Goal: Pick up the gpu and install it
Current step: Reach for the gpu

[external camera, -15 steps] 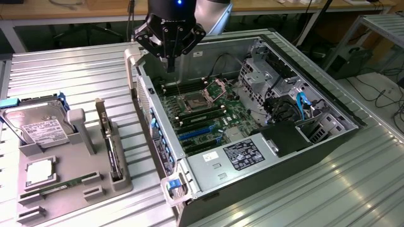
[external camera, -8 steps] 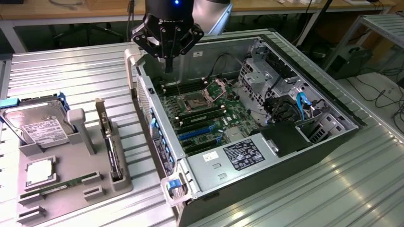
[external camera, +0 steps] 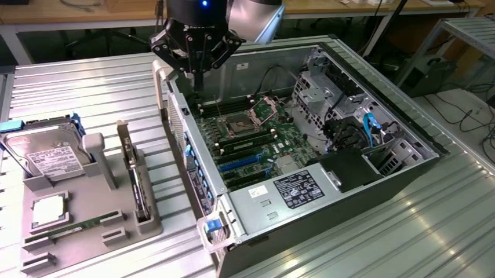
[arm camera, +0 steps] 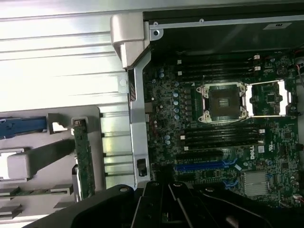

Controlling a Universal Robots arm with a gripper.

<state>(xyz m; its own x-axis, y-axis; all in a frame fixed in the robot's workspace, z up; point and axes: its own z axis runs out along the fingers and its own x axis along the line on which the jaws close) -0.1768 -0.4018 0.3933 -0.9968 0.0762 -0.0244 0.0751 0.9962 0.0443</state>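
The gpu [external camera: 137, 184] stands on its long edge in a slot of the grey holder [external camera: 85, 240] at the exterior view's left, its silver bracket at the far end. In the wrist view the gpu [arm camera: 83, 159] shows as a thin upright strip beside the case wall. My gripper [external camera: 198, 86] hangs above the far left corner of the open computer case [external camera: 332, 191], over the motherboard's edge, well away from the gpu. Its fingers [arm camera: 164, 190] are shut together with nothing between them.
The motherboard [external camera: 255, 145] has an open CPU socket [arm camera: 223, 100] and blue expansion slots [arm camera: 202, 165]. The holder also carries a hard drive [external camera: 48, 157], a CPU chip [external camera: 48, 209] and a green memory stick [external camera: 77, 227]. The table is ribbed metal.
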